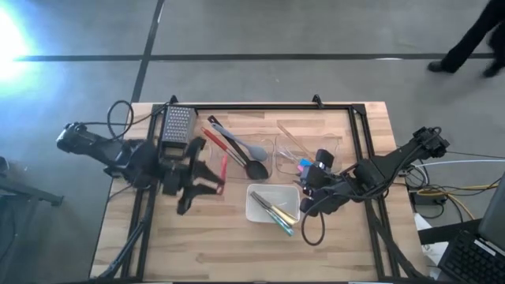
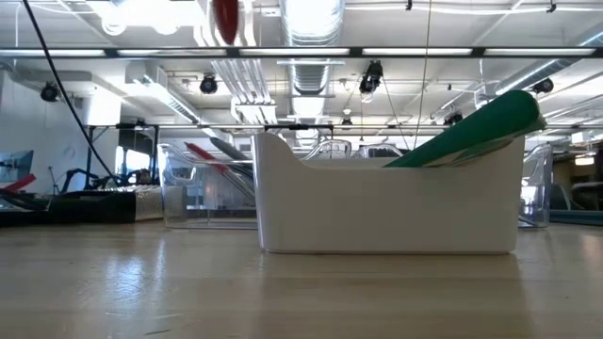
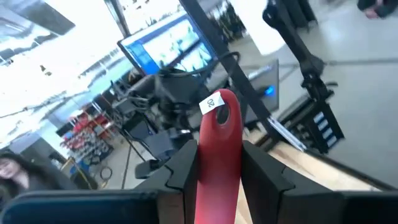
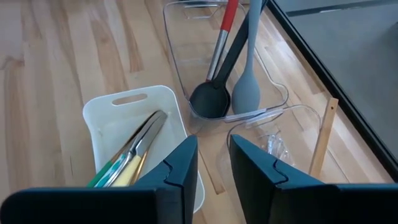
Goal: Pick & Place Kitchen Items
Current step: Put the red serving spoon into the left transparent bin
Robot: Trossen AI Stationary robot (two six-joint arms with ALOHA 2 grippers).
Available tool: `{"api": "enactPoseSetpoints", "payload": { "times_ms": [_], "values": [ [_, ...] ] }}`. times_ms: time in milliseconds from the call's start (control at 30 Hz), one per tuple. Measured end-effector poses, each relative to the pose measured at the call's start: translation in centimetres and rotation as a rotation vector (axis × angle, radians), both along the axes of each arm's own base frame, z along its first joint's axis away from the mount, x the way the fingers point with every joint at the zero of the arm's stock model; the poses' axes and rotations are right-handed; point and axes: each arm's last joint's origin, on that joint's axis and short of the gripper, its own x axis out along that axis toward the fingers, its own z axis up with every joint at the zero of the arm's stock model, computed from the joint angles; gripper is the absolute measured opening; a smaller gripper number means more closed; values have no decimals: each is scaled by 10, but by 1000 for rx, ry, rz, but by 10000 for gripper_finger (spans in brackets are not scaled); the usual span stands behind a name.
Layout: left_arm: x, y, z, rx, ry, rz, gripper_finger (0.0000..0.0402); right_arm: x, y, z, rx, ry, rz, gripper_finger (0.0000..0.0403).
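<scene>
While the red utensil [image 3: 217,163] sits clamped by its handle between the left gripper's [image 1: 207,178] fingers [image 3: 264,177], its tagged, holed end points out past the fingertips toward the room. From above, a red strip of it shows at that gripper, lifted over the left end of the nearer clear bin [image 1: 241,154]. That bin already holds a black ladle [image 4: 214,93], a grey spoon [image 4: 247,87] and a red-handled piece [image 4: 224,34], all leaning with their handles toward the table's far edge. The white tray [image 4: 118,121] in front of the bins carries several slim utensils [image 4: 134,152] with green, yellow and metal handles, one green end jutting over its rim in the low view. A metal grater [image 1: 177,126] lies on the table near the left arm.

My judgement is that the carry is in hand and a drop into the nearer bin is the likely goal. To do it well, the left gripper should keep its firm hold, travel high enough to clear the bin wall, and line the red utensil up with the handles already inside so it slides in beside them rather than across them. Letting go low would keep it from bouncing out.

The right gripper [image 4: 208,168] hovers near the tray and the second clear bin [image 4: 292,134], jaws slightly apart and holding nothing.
</scene>
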Motion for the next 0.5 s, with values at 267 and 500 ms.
{"api": "enactPoseSetpoints", "payload": {
  "times_ms": [267, 500],
  "values": [
    [11, 65, -25, -183, -182, -141, 98, 0, 0, 0, 3, -2, 2, 82],
    [6, 128, -75, -347, -298, -53, 98, 0, 1, 0, 3, -5, 4, 72]
  ]
}}
